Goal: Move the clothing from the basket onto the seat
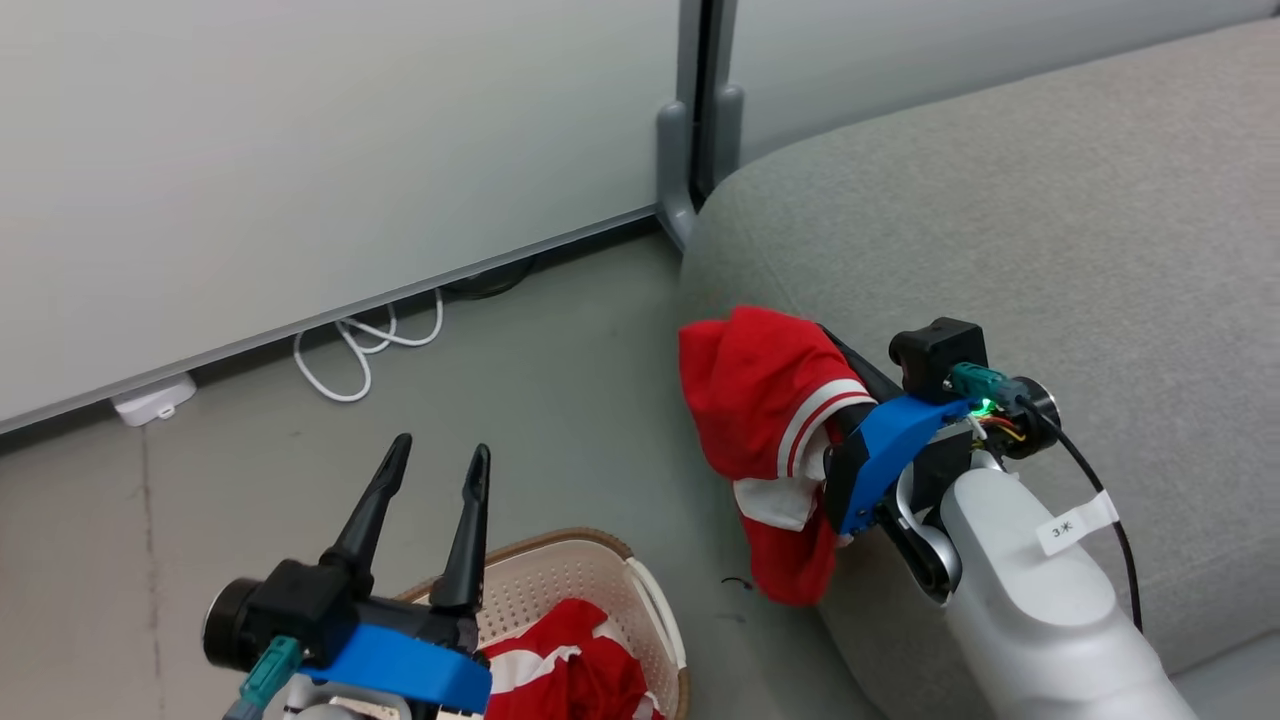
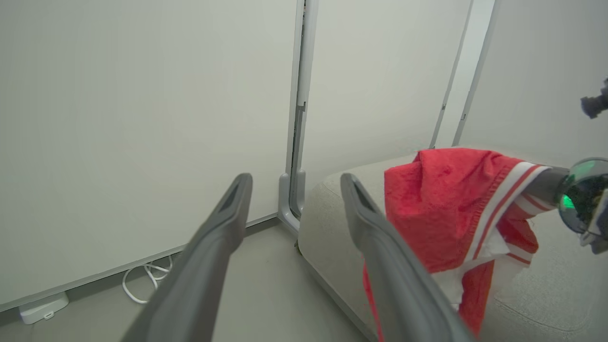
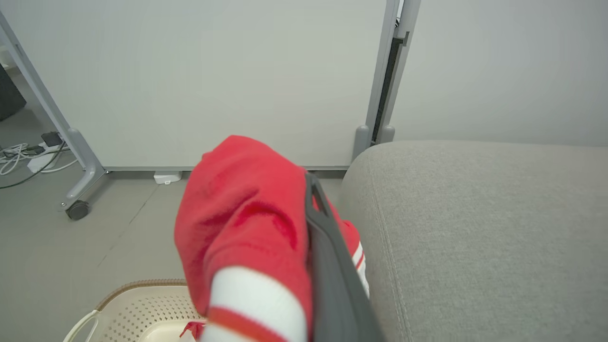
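Nearest, the left pincer (image 1: 440, 448) hangs released, its two fingers wide apart and holding nothing, just above the basket (image 1: 600, 575). The basket stands on the floor (image 1: 560, 400) close to the seat's side, and one garment (image 1: 570, 660) lies crumpled inside it.

Further on, the right pincer (image 1: 838, 345) is clenched on the other garment (image 1: 770, 400), which drapes over its fingers and dangles at the rounded near corner of the seat (image 1: 1050, 230). Most of the cloth hangs on the floor side of that corner. Whether any of it rests on the cushion I cannot tell.

The step in hand looks like placing this garment. To do it well, the arm should carry the cloth well inward over the flat top before letting go, since a release at the curved edge would likely let it slide to the floor. Lowering until the fabric piles up first would help.

Beyond lie a white cable (image 1: 370, 345) and the wall panels (image 1: 300, 150).

Count: two garments, one basket, one seat, two pincers.
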You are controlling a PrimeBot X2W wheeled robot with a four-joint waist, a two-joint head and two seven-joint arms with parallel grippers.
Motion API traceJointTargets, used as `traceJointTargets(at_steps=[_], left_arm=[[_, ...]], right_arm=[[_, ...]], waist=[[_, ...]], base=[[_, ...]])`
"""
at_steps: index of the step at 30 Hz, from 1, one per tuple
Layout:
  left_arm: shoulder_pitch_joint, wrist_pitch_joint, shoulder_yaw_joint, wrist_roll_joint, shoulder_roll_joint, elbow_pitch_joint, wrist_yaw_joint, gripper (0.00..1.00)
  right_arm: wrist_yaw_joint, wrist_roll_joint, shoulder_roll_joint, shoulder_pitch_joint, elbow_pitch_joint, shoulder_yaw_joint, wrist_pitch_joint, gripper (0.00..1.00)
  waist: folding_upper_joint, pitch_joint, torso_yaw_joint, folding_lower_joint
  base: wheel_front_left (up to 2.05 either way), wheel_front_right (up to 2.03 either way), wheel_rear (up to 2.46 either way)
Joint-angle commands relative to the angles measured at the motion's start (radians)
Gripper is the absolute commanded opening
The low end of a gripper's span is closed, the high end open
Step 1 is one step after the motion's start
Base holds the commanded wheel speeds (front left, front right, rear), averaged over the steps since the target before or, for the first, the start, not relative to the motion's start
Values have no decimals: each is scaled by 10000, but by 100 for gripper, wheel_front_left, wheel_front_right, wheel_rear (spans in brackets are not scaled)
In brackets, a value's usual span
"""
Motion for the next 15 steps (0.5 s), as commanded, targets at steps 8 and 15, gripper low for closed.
traceJointTargets(at_steps=[8, 15], left_arm=[[1015, -27, 1245, 722, -443, -239, -494, 100], [1098, -27, 1670, 1167, -650, -187, -808, 100]], right_arm=[[5, -242, -20, 238, -574, -369, 138, 0], [5, -127, -19, 447, -980, -474, 229, 0]], waist=[[-1, 275, -1411, 0], [-1, 504, -2218, 0]], base=[[0, 0, 0], [0, 0, 0]])
